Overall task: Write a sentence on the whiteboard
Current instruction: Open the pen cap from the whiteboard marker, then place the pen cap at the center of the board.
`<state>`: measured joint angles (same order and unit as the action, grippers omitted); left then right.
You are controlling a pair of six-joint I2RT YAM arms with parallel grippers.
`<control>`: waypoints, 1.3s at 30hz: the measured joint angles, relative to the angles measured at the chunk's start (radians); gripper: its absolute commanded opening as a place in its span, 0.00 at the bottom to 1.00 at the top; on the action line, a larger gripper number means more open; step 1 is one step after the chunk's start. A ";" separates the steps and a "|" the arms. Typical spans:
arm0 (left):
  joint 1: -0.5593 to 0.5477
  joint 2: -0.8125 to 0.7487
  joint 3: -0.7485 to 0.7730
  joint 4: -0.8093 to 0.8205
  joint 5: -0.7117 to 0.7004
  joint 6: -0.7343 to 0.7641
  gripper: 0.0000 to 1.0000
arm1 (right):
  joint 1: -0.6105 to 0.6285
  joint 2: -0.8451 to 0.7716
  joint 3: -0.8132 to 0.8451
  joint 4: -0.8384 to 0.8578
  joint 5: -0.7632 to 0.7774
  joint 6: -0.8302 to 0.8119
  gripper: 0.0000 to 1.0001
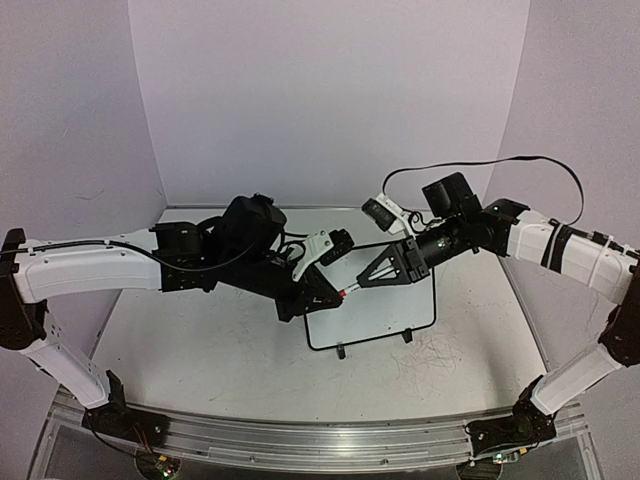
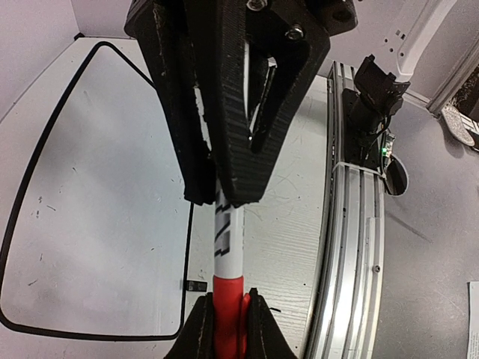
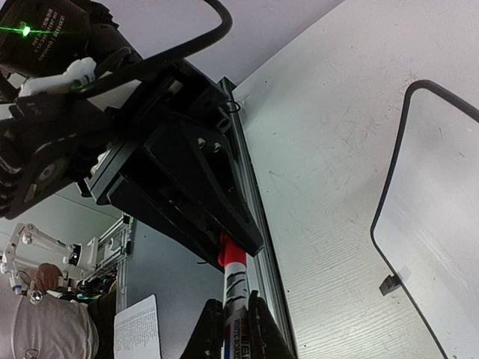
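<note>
A whiteboard marker point(image 1: 349, 291) hangs level between my two grippers, above the whiteboard's left part. My left gripper point(image 1: 330, 297) is shut on its red cap point(image 2: 227, 299). From the other side, my right gripper point(image 1: 372, 279) is shut on the white barrel point(image 3: 235, 288). In the left wrist view my left gripper point(image 2: 228, 329) pinches the cap while the right gripper's black fingers point(image 2: 247, 149) cover the barrel's far end. The small black-framed whiteboard point(image 1: 385, 310) lies on the table. The parts of it that show point(image 2: 90, 224) point(image 3: 441, 224) are plain white, and no sentence is in view.
Two black clip feet point(image 1: 341, 351) stick out from the board's near edge. Faint scribbles point(image 1: 430, 355) mark the tabletop to the right. An aluminium rail point(image 2: 352, 247) runs along the table's near edge. A black cable point(image 1: 480, 165) loops over the right arm. Purple walls close in the table.
</note>
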<state>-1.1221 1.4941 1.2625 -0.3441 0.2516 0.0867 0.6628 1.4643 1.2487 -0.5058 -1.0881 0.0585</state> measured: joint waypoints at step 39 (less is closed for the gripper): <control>0.020 -0.332 -0.332 0.043 -0.504 -0.240 0.00 | -0.246 -0.494 -0.189 0.174 0.462 0.092 0.00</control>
<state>-1.1022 1.1624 0.9303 -0.3013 -0.2524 -0.1536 0.4172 0.9706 1.0593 -0.3315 -0.6262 0.1506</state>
